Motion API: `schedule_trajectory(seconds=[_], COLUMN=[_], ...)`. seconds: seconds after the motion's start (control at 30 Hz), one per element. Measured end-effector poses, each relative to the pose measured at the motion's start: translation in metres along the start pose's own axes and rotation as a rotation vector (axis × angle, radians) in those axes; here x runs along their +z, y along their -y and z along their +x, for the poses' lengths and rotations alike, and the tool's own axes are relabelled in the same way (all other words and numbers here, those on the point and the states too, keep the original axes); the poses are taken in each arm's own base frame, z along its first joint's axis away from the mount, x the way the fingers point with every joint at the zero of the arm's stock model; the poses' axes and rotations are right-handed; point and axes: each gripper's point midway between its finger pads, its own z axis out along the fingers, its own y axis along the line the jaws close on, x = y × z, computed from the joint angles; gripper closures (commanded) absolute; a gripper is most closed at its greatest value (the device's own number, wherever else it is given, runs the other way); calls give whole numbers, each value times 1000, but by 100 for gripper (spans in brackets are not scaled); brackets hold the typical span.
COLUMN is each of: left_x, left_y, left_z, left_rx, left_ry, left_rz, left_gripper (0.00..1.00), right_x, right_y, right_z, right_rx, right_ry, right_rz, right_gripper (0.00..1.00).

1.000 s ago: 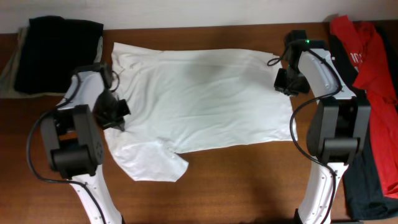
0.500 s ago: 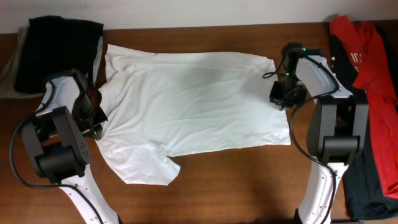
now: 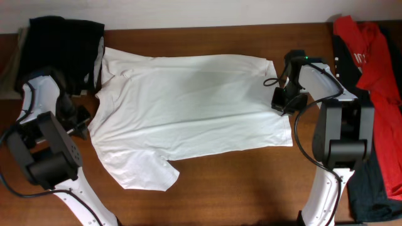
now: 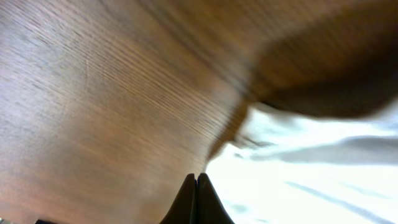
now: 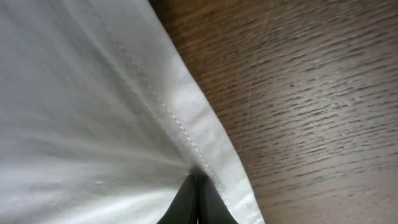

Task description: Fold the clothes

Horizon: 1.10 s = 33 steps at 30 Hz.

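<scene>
The white T-shirt (image 3: 188, 100) lies spread flat across the brown table, collar end to the left and hem to the right; no chest print shows. My left gripper (image 3: 86, 127) is at the shirt's left edge near the sleeve. In the left wrist view its fingers (image 4: 196, 177) are shut at the edge of the white cloth (image 4: 311, 174). My right gripper (image 3: 278, 105) is at the shirt's right hem. In the right wrist view its fingers (image 5: 196, 177) are shut on the stitched hem (image 5: 81, 93), with creases running to the tips.
Folded black garments (image 3: 59, 50) lie at the back left, touching the shirt's collar corner. A red shirt (image 3: 370, 50) lies over dark cloth (image 3: 383, 169) at the right edge. Bare wood table (image 3: 239, 188) lies in front of the shirt.
My left gripper has moved left and slightly toward the front, and the shirt's left side went with it. My right gripper shifted slightly forward with the hem. The shirt lies flatter.
</scene>
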Motion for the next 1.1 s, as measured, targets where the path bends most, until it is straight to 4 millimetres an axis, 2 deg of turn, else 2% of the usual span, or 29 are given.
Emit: schedule_trajectory(seconds=[0.03,0.07,0.13,0.17,0.2,0.23,0.3,0.33,0.4,0.53,0.6,0.63,0.67,0.7,0.77,0.83,0.87,0.9,1.0,1.07,1.1], left_x=[-17,-42,-80,-102,-108,-110,-115,-120,-132,-176,-210,-220,-222,-209,-176,-126,-86,-64,-21,-11,-5], left_y=[6,14,23,30,30,25,19,15,8,-4,-16,-21,-26,-30,-26,-14,-7,-1,6,9,15], left_z=[-1,4,21,35,43,61,75,85,101,131,163,176,189,208,221,228,235,237,242,240,230], left_rx=[8,25,62,88,96,105,107,104,92,75,74,74,75,81,95,106,109,111,105,102,104], left_ry=[34,85,166,211,207,160,132,125,132,294,440,493,527,504,462,357,256,207,96,63,48], left_rz=[25,52,80,100,99,81,70,67,71,151,228,253,271,285,316,350,364,378,383,381,379], left_gripper=[61,16,13,13,7,5,2,1,1,1,1,1,1,1,1,1,1,1,1,1,1], right_x=[-7,-24,-59,-76,-89,-98,-129,-158,-178,-181,-181,-184,-190,-205,-233,-242,-241,-242,-242,-236,-226], right_y=[2,2,-2,-3,-2,0,2,5,9,17,18,19,21,24,29,32,32,31,29,26,26], right_z=[3,4,-3,-5,0,6,15,26,39,64,66,69,75,85,104,112,111,109,102,95,93], right_rx=[6,6,0,0,1,0,-2,-3,-4,-2,-2,-2,-2,-3,-5,-6,-6,-6,-7,-7,-6], right_ry=[-9,6,74,105,107,109,165,217,241,168,162,164,169,200,278,299,301,308,333,349,335], right_rz=[7,3,-21,-31,-32,-33,-52,-70,-79,-53,-51,-52,-54,-65,-91,-99,-99,-102,-110,-116,-112], right_gripper=[20,10,1,1,1,1,1,1,1,1,1,1,1,1,1,1,1,1,1,1,1])
